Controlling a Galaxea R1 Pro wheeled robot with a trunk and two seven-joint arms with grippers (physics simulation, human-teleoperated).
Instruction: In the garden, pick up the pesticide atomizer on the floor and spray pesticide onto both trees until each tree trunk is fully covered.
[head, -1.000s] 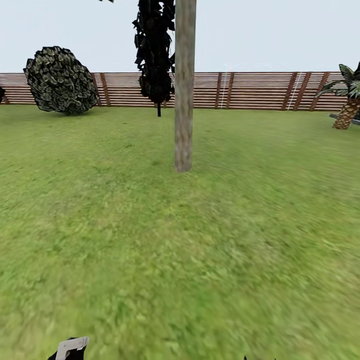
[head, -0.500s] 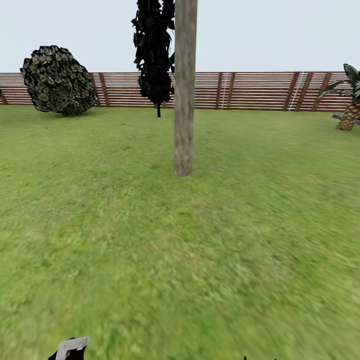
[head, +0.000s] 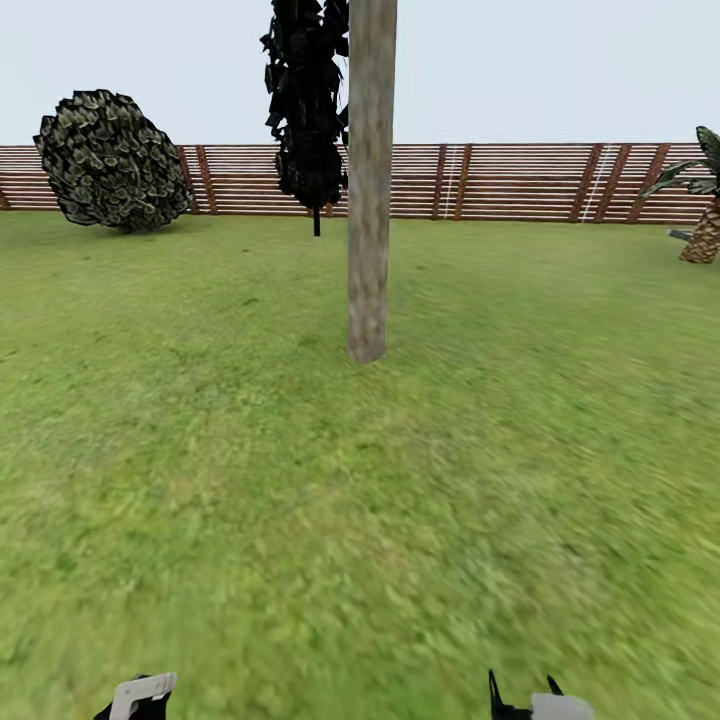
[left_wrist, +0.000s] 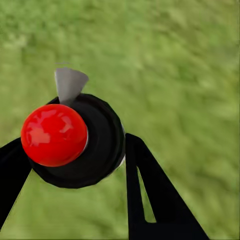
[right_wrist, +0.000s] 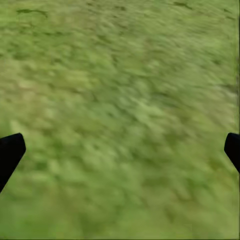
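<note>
The pesticide atomizer (left_wrist: 102, 145), a dark round bottle with a red ball cap (left_wrist: 54, 135) and a thin grey spray head (left_wrist: 69, 84), sits between the black fingers of my left gripper (left_wrist: 75, 160), which is shut on it over grass. In the head view, that left gripper (head: 140, 697) peeks in at the bottom edge. My right gripper (head: 540, 706) shows at the bottom right; in its wrist view the right gripper (right_wrist: 120, 150) is open, fingertips far apart above bare lawn. A tall pale tree trunk (head: 368, 200) stands straight ahead on the grass, a few metres off.
A brown slat fence (head: 500, 180) closes the lawn at the back. A round dark bush (head: 110, 160) stands at the back left, a narrow dark conifer (head: 308, 110) behind the trunk, and a short palm (head: 705, 215) at the far right. Open grass (head: 360, 520) lies between me and the trunk.
The whole head view has shifted: the trunk's base sits lower and looks nearer, and the bush and palm have slid outward. The right gripper's top has come into view at the bottom edge.
</note>
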